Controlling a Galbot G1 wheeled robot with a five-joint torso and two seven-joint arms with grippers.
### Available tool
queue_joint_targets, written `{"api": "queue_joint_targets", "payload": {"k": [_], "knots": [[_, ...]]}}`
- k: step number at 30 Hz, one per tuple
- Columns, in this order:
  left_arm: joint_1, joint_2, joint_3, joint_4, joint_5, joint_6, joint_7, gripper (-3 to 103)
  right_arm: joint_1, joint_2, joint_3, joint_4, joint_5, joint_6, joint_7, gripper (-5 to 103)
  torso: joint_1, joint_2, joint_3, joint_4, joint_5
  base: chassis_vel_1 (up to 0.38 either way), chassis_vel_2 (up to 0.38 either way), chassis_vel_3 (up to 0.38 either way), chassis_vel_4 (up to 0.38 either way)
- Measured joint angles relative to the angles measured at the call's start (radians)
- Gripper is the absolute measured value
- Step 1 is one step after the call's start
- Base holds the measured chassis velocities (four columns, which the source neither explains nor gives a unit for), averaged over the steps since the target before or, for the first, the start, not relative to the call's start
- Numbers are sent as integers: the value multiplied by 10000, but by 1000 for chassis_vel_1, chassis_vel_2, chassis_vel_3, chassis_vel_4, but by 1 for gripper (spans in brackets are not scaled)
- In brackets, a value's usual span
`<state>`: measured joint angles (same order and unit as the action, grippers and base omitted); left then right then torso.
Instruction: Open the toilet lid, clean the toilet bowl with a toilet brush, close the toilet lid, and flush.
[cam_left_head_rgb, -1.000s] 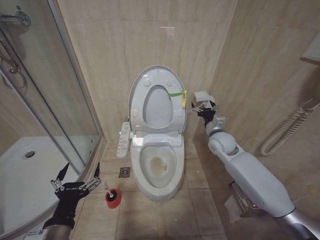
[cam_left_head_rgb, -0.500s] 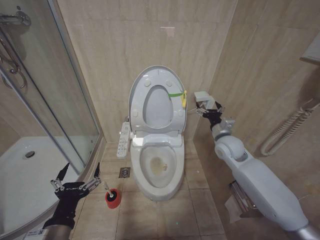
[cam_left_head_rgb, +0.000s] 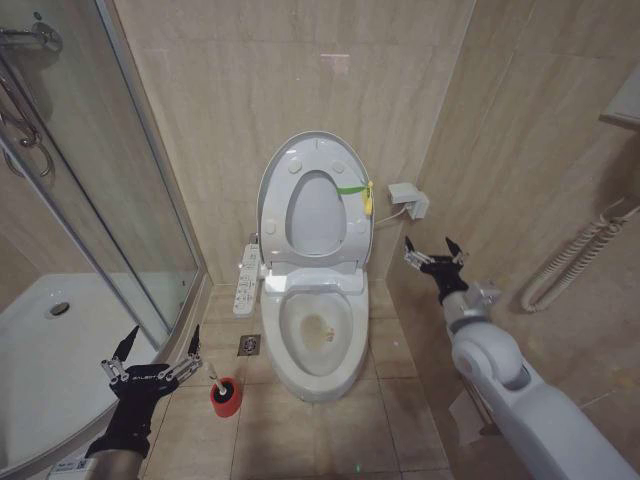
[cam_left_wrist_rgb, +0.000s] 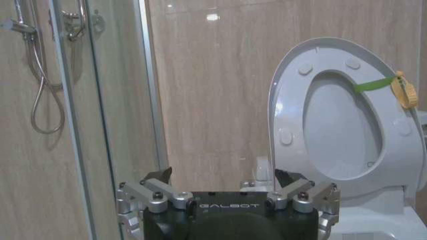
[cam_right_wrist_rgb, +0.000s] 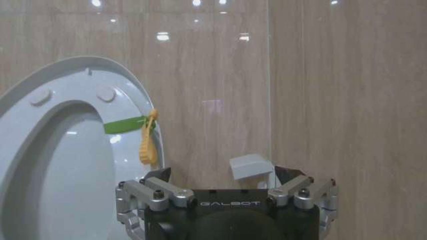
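Right end effector (cam_left_head_rgb: 432, 252) in air right of toilet, fingers spread apart, holding nothing, near small white wall box (cam_left_head_rgb: 408, 198). Left end effector (cam_left_head_rgb: 153, 353) low by glass shower door (cam_left_head_rgb: 120, 190), fingers apart, empty. Large glossy white oval toilet lid (cam_left_head_rgb: 314, 200) upright against wall. White ceramic toilet bowl (cam_left_head_rgb: 318, 330) exposed, yellowish stain at bottom. White-handled toilet brush (cam_left_head_rgb: 214, 379) upright in red cup holder (cam_left_head_rgb: 226, 396) on floor between left end effector and bowl.

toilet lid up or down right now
Up. The lid stands against the wall with the seat raised too, leaving the bowl open.
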<state>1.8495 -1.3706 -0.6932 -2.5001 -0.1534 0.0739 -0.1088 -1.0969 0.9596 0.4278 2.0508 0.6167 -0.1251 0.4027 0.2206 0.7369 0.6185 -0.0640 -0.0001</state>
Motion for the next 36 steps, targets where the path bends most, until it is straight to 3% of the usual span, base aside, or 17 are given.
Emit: {"api": "queue_joint_targets", "payload": {"k": [11,17,29,36], "knots": [[0,0,0,0,0,0,-1,100,-1065,860,96,690,-604,80,7,100,0,0,1,2,-1,0,0,0,0],[0,0,0,0,0,0,0,100,-1832,1498,301,874,-1402,95,21,100,2,0,1,1,-1,0,0,0,0],[0,0,0,0,0,0,0,100,-2854,2791,675,830,-3126,1019,-437,100,1,-1,1,1,0,0,0,0,0],[0,0,0,0,0,0,-1,100,-3272,3223,704,983,-3451,1171,-705,100,1,-1,0,0,0,0,0,0,0]]}}
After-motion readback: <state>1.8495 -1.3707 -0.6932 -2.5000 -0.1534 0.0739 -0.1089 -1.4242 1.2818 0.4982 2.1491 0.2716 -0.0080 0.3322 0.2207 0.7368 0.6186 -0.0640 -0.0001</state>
